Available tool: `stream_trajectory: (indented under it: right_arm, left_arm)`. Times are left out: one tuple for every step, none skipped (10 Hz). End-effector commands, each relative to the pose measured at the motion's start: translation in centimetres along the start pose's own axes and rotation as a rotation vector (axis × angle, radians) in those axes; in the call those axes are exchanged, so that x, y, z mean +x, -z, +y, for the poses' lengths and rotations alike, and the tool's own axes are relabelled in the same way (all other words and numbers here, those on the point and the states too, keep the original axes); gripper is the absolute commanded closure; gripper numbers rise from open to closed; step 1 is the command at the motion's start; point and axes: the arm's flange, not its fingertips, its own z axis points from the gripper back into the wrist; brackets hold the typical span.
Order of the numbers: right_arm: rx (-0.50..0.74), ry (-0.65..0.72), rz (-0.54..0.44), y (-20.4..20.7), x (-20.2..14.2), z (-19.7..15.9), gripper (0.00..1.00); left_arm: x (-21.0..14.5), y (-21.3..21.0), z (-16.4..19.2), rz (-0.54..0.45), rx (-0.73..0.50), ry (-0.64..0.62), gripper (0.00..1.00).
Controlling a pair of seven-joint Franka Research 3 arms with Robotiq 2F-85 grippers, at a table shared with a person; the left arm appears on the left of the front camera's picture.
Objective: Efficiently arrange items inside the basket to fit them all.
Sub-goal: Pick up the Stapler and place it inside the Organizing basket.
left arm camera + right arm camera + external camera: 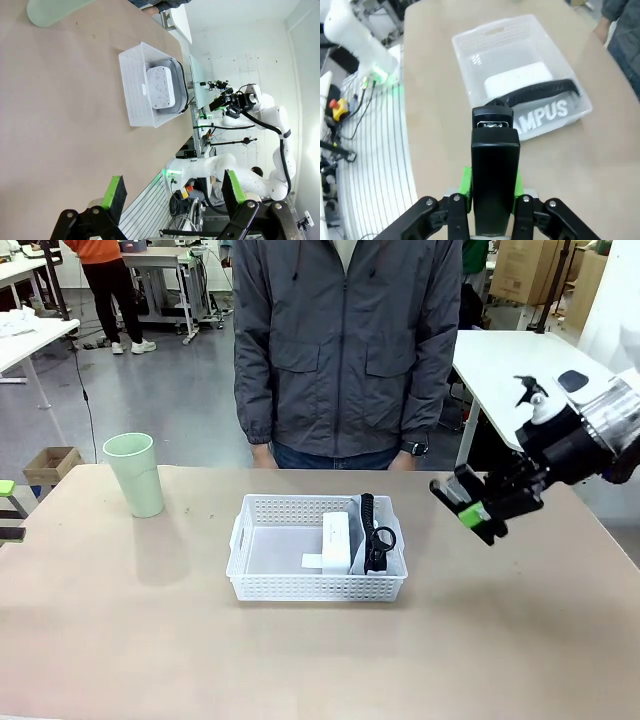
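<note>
The white lattice basket (pixel 262 585) sits mid-table. Inside it, a white box (pixel 336 540) stands on edge beside the grey pouch (pixel 393 538), with the black strap (pixel 368 520) beside the box. To the right of the basket and above the table, my right gripper (pixel 472 512) is shut on the black stapler (pixel 447 490). In the right wrist view the stapler (pixel 495 165) points at the basket (pixel 470 60) and the "CAMPUS" pouch (pixel 545 112). A pale green cup (pixel 135 473) stands upright at the far left. At the table's left edge, my left gripper (pixel 175 192) is open with nothing in it.
A person in a grey jacket (pixel 345 350) stands at the far edge behind the basket, hands at their sides. The basket's left half (pixel 275 545) is bare. Bare tabletop (pixel 320 660) lies in front of the basket and on either side of it.
</note>
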Motion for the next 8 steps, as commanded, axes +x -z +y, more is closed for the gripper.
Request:
stream_trajectory:
  right_arm:
    - [-0.023, 0.001, 0.006, 1.9, -3.0, 0.9, 1.0]
    - [-0.046, 0.006, 0.041, 2.1, -4.1, 0.1, 1.0]
    - [-0.013, 0.005, -0.003, 0.2, 0.0, -0.3, 1.0]
    - [-0.013, 0.005, -0.003, 0.2, 0.0, -0.3, 1.0]
    - [-0.013, 0.005, -0.003, 0.2, 0.0, -0.3, 1.0]
    - [-0.013, 0.005, -0.003, 0.2, 0.0, -0.3, 1.0]
    - [-0.004, 0.0, 0.001, 0.5, -0.4, -0.7, 0.63]
    - [-0.02, 0.061, 0.015, 1.4, 1.2, -1.1, 0.63]
  left_arm:
    - [-0.2, 0.1, 0.0, -0.011, -0.008, 0.014, 0.0]
    - [-0.2, 0.1, 0.0, -0.011, -0.008, 0.014, 0.0]
    - [-0.2, 0.1, 0.0, -0.011, -0.008, 0.014, 0.0]
    - [-0.2, 0.1, 0.0, -0.011, -0.008, 0.014, 0.0]
    - [-0.2, 0.1, 0.0, -0.011, -0.008, 0.014, 0.0]
    - [-0.2, 0.1, 0.0, -0.011, -0.008, 0.014, 0.0]
    - [-0.2, 0.1, 0.0, -0.011, -0.008, 0.014, 0.0]
    - [-0.2, 0.1, 0.0, -0.011, -0.008, 0.014, 0.0]
